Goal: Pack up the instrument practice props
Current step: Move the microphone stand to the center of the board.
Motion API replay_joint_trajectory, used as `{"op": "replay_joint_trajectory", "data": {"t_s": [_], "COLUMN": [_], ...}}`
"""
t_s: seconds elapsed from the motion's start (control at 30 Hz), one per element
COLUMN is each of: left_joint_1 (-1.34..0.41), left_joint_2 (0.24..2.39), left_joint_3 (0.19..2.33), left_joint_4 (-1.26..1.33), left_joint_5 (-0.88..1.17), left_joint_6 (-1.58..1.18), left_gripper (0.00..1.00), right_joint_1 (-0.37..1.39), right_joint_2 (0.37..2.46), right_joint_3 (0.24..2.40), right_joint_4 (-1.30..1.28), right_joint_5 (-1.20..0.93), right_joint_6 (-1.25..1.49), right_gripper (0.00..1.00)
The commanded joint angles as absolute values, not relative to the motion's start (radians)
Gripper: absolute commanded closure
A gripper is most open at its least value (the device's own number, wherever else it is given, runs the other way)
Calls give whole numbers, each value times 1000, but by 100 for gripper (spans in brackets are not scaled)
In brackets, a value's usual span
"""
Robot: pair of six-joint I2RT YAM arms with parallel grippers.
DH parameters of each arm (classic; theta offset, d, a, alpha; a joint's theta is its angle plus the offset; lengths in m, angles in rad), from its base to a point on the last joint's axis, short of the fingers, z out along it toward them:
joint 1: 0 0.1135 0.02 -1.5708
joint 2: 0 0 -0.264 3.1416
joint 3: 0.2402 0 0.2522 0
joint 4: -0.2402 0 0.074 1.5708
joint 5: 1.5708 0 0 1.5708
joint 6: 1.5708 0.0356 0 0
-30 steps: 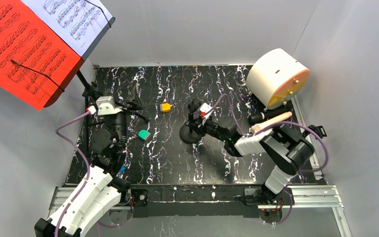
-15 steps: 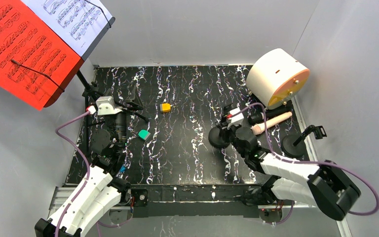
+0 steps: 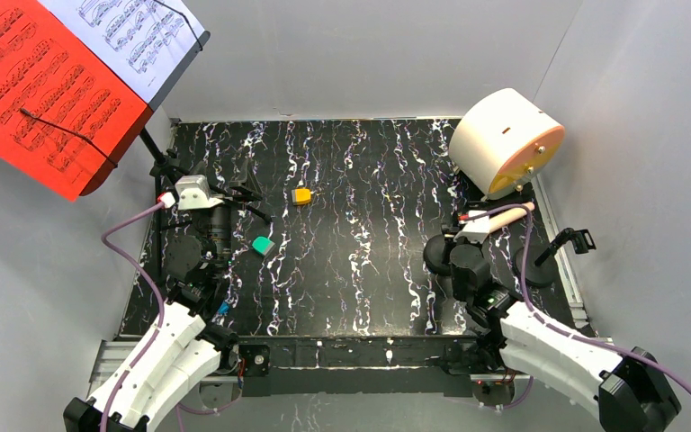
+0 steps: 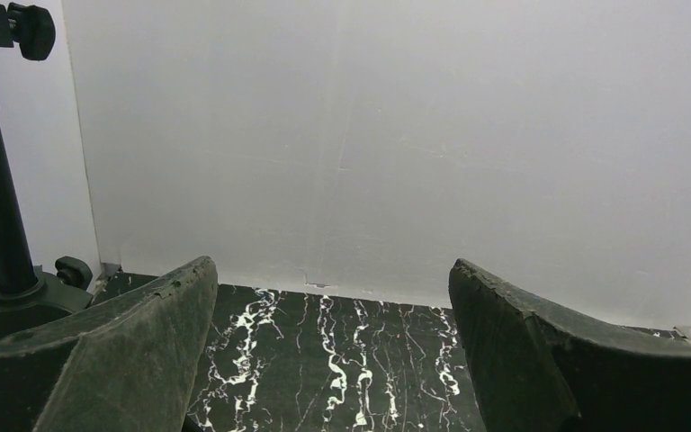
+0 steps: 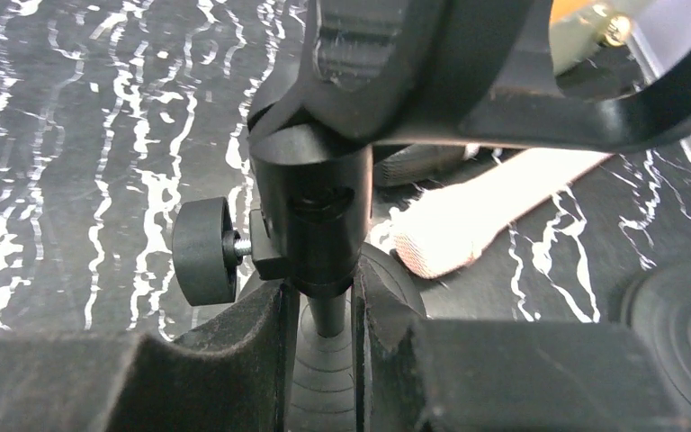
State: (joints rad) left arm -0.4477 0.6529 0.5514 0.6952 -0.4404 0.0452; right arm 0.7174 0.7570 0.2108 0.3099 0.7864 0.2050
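Far left of the white orange-faced cylinder (image 3: 502,137), red and white music sheets (image 3: 45,90) are carried on the black tripod rack (image 3: 151,147); the left gripper (image 4: 333,297) is held spread apart. Before the cylinder, a black round-based pole (image 5: 310,216) is clamped by the right gripper (image 5: 327,315), beside the flat-lying beige-headed microphone (image 5: 486,211).

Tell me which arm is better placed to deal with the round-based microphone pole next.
Right. The right gripper is already shut on the microphone pole. The left gripper is open and far off, beside the music rack.
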Motion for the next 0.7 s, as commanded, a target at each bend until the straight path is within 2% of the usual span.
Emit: {"op": "replay_joint_trajectory", "data": {"t_s": [0.0,0.23,0.67], "left_joint_1": [-443,-443,-445], "left_joint_2": [652,654,650], "left_joint_3": [548,548,547], "left_joint_4": [724,724,724], "left_joint_5": [-440,-439,-443], "left_joint_6": [40,37,40], "left_gripper": [2,2,2], "right_joint_1": [703,666,468], "right_joint_2": [697,636,659], "right_joint_3": [255,249,278], "right_joint_4": [233,129,85], "right_joint_5": [903,942,960], "right_joint_6": [283,305,276], "right_gripper": [99,99,99]}}
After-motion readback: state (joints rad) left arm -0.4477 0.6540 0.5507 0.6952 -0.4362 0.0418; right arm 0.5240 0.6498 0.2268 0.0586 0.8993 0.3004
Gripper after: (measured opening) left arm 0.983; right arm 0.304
